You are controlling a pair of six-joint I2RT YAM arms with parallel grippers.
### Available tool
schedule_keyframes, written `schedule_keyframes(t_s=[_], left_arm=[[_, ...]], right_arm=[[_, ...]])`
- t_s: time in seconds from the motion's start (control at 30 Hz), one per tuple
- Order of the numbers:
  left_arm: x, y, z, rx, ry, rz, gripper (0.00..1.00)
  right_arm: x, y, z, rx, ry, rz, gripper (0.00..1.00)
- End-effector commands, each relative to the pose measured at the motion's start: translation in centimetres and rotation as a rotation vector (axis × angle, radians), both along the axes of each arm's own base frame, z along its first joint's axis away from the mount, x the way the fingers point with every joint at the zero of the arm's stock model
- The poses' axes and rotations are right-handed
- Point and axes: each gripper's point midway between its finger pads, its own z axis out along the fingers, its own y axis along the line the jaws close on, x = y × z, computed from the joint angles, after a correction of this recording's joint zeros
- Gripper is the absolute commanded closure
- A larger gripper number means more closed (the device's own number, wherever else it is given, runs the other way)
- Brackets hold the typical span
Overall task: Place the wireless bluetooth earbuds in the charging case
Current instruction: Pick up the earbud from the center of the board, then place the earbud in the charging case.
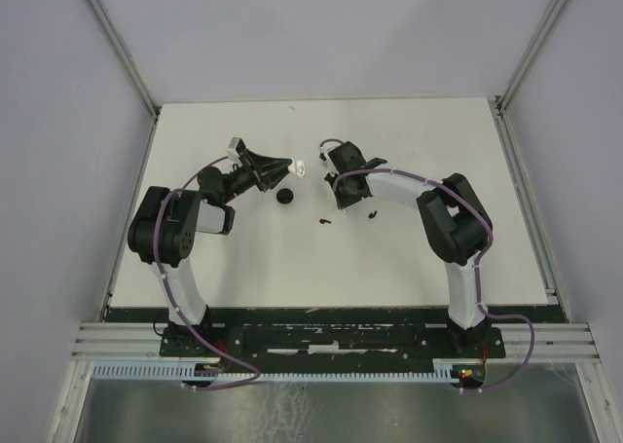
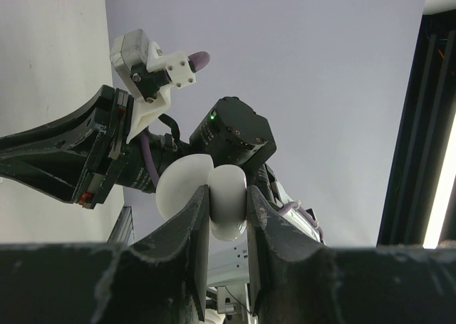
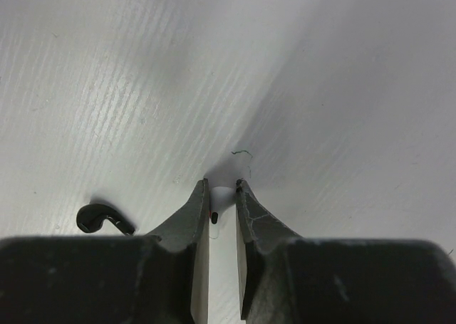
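My left gripper [image 2: 228, 199] is shut on a white charging case [image 2: 229, 213], held up off the table with its round lid [image 2: 178, 185] swung open to the left. The top view shows this case [image 1: 300, 168] at the tip of the left gripper [image 1: 284, 168]. Pointing down at the table, my right gripper [image 3: 221, 187] is shut on a small white earbud [image 3: 222, 196] pinched between its fingertips. From above, the right gripper [image 1: 343, 202] stands right of the case. A black earbud [image 3: 100, 217] lies on the table left of the right fingers. Another black earbud lies near it.
A black round puck [image 1: 285, 197] sits on the white table [image 1: 409, 258] just below the held case. Pale walls close the table in on three sides. The right arm's wrist [image 2: 231, 132] hangs close behind the case in the left wrist view.
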Motion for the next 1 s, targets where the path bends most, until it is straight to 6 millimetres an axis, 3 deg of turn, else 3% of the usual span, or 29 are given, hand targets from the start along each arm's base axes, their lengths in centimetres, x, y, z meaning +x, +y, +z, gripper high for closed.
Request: schedule_keyframes(t_s=[0.0,0.13,0.43,0.7,0.97], left_arm=[[-0.9,0.1,2.0,-0.006,-0.091,-0.020,0.97],[-0.9,-0.1,1.7,0.008,-0.088,-0.021,0.97],[-1.2,-1.9,0.7,0.014,-0.064,-0.057,0.97],[-1.7,-4.1,-0.1,-0.005,-0.035,-0.110,0.97],[-2.3,-5.6,-0.3,-0.014,-0.033,-0.160,0.97]], right_arm=[[0.3,-0.5,1.2,0.008,-0.014,-0.019,0.88],[1.7,-0.3,4.6,0.091,-0.134,-0.038,0.94],[3.5,-0.5,13.3,0.251,-0.396,-0.064,0.95],[2.6,-0.4,21.1,0.461,-0.699,-0.020,0.96],[0.5,0.2,25.1,0.610,-0.831,0.057,0.96]])
